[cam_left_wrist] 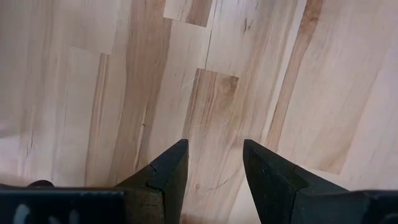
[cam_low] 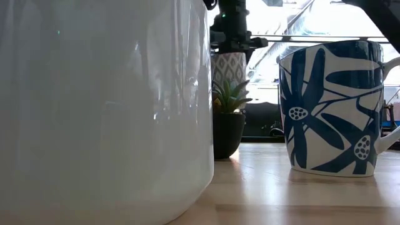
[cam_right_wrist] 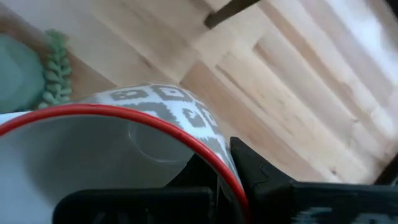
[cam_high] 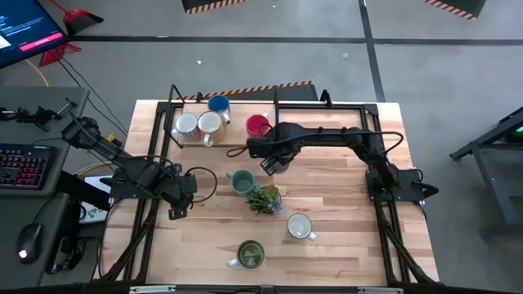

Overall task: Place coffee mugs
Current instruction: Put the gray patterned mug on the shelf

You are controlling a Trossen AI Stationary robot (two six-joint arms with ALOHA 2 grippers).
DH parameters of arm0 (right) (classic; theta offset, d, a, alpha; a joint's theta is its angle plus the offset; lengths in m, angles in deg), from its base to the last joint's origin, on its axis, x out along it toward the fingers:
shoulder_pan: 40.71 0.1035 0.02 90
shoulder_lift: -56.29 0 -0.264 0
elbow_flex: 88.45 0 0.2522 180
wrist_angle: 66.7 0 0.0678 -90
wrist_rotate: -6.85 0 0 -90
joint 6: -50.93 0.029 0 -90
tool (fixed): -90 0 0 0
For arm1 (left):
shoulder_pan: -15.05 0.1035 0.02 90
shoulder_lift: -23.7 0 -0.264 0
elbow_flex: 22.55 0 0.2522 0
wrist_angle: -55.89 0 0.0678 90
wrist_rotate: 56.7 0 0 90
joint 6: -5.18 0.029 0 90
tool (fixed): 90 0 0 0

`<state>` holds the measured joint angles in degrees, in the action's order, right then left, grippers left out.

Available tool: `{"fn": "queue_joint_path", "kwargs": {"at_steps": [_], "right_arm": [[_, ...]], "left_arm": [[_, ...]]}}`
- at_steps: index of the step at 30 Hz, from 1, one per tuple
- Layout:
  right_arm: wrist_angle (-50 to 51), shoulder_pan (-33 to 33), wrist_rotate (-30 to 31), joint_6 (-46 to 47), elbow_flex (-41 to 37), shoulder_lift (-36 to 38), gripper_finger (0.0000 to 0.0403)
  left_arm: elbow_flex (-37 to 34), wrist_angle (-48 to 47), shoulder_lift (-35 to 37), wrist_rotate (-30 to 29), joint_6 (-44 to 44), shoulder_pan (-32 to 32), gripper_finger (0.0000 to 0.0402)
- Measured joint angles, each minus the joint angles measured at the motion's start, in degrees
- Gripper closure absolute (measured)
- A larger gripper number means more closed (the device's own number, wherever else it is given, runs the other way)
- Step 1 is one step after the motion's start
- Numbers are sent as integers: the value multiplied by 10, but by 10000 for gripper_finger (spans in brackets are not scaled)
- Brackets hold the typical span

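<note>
My right gripper (cam_right_wrist: 227, 169) is shut on a white mug with a grey diamond pattern and red rim (cam_right_wrist: 155, 99). It hangs over the table's middle (cam_high: 270, 164), just beyond the spiky plant (cam_low: 228, 119). On the far left stand a blue mug (cam_high: 218, 104), two white mugs (cam_high: 186, 125) (cam_high: 210, 122) and a red mug (cam_high: 258, 125). A teal mug (cam_high: 240, 181), a white mug (cam_high: 299, 226) and an olive mug (cam_high: 250, 254) stand on their bases nearer me. My left gripper (cam_left_wrist: 214, 165) hangs open over bare wood at the table's left (cam_high: 176, 211). My right gripper holds the patterned mug by its red rim (cam_right_wrist: 231, 177), one finger (cam_right_wrist: 196, 171) inside the mug and the other (cam_right_wrist: 264, 177) outside against the wall. The fingers come from above. The mug (cam_low: 229, 67) is lifted clear of the table, upright, just beyond the plant.
The plant (cam_high: 263, 198) sits right of the teal mug, just near-side of the held mug. In the low view a large white mug (cam_low: 100, 106) and a blue-flowered mug (cam_low: 331, 106) stand close to the near edge. Open wood lies right of centre (cam_high: 343, 204).
</note>
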<state>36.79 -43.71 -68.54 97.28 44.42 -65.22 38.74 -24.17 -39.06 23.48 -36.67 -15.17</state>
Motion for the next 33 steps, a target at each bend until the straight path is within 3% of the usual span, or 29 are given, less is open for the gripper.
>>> {"fn": "queue_joint_path", "kwargs": {"at_steps": [11,19,33], "right_arm": [[-1,-20,10,-66,-2,21,403],[-96,-25,-59,-60,-129,25,403],[-303,-39,-106,-46,-245,46,403]], "left_arm": [[0,0,0,0,-1,0,257],[0,-1,0,-4,-1,0,257],[0,-1,0,-3,0,0,257]]}}
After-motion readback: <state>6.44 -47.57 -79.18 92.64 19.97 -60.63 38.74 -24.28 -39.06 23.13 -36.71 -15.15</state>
